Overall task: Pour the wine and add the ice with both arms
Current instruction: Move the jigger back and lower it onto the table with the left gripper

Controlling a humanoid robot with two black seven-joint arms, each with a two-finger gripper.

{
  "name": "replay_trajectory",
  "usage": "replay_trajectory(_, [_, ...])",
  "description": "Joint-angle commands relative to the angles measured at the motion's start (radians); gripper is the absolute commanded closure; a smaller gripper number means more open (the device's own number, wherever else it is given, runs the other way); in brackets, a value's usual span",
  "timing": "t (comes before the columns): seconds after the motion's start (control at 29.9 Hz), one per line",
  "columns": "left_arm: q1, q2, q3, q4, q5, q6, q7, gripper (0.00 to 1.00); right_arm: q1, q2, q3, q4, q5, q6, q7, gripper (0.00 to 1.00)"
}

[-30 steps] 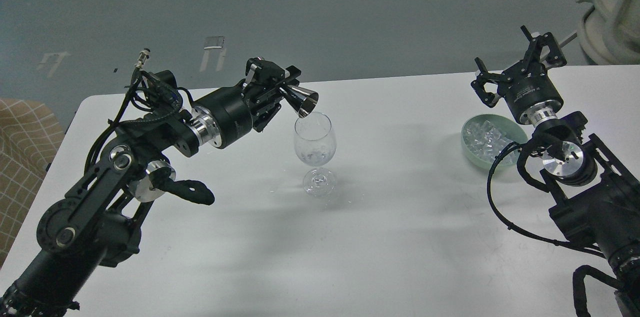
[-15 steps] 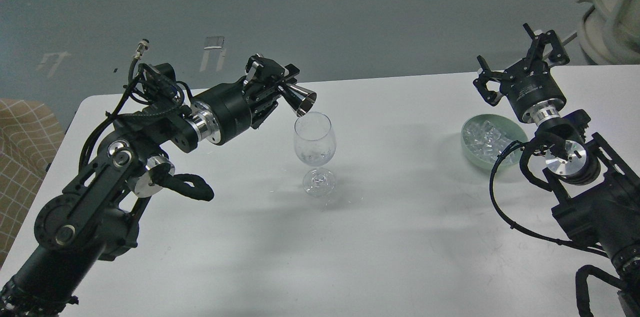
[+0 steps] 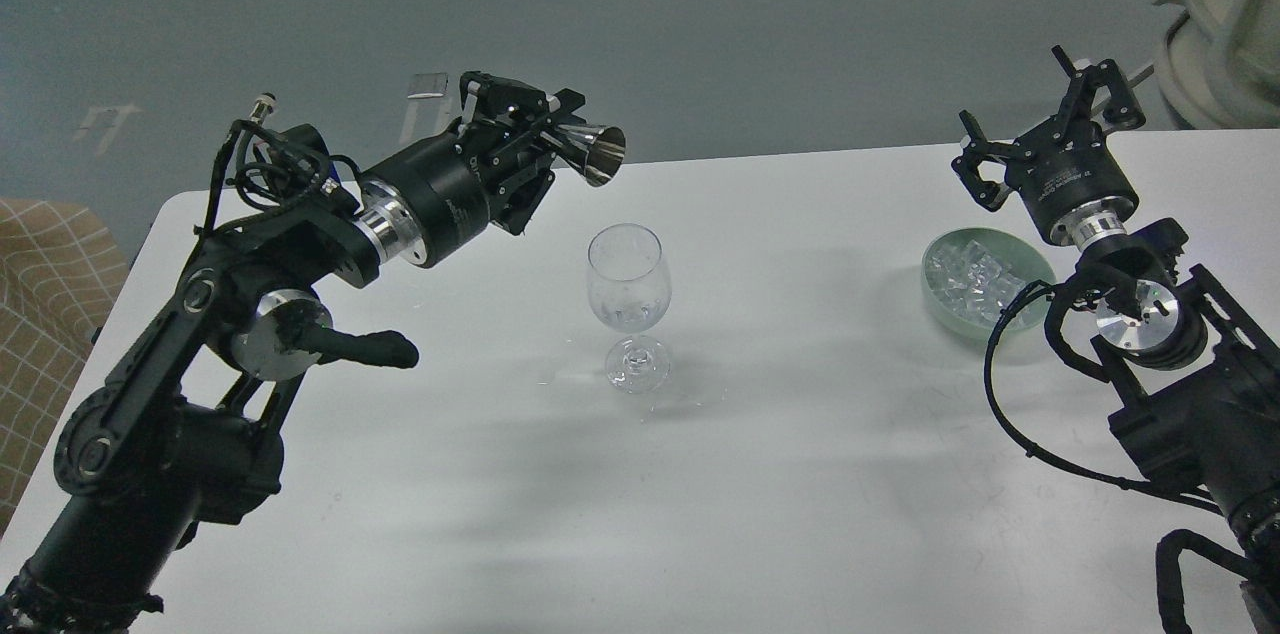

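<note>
A clear stemmed wine glass (image 3: pixel 629 299) stands upright near the middle of the white table (image 3: pixel 700 474). Any wine in it is too faint to tell. My left gripper (image 3: pixel 560 142) is shut on a small silver metal jigger (image 3: pixel 594 151), held tilted on its side with its mouth facing right, above and to the left of the glass rim and apart from it. Ice cubes (image 3: pixel 968 278) lie in a pale green bowl (image 3: pixel 944 314) at the right. My right gripper (image 3: pixel 1040 119) is open and empty, raised just behind the bowl.
The table's far edge runs just behind both grippers, with grey floor beyond. A beige checked seat (image 3: pixel 40 314) stands off the table's left edge. A white machine base (image 3: pixel 1220 24) stands at the far right corner.
My left gripper has lifted the jigger up and to the left, away from the glass rim. The right gripper has shifted slightly right and back.
</note>
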Motion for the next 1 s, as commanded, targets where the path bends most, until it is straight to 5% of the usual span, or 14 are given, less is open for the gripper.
replay_trajectory(0.0, [0.036,-0.001,-0.090,0.003,-0.097,0.017,-0.002,0.93,0.000,-0.004,0.000,-0.001,0.000,0.000,0.000,0.00])
replay_trajectory(0.27, [0.193,-0.003,-0.347,0.020,-0.347,0.092,-0.004,0.94,0.000,-0.004,-0.002,-0.001,0.000,0.000,-0.001,0.00])
replay_trajectory(0.47, [0.299,-0.012,-0.501,0.177,-0.404,0.082,-0.020,0.94,0.004,-0.006,-0.006,0.001,-0.003,0.000,-0.006,0.00])
replay_trajectory(0.67, [0.276,-0.021,-0.530,0.406,-0.421,0.086,-0.094,0.93,0.001,-0.044,-0.015,-0.001,-0.003,-0.002,-0.009,0.00])
replay_trajectory(0.97, [0.199,-0.024,-0.527,0.627,-0.502,0.086,-0.118,0.92,0.000,-0.043,-0.022,0.004,-0.005,-0.006,-0.011,0.00])
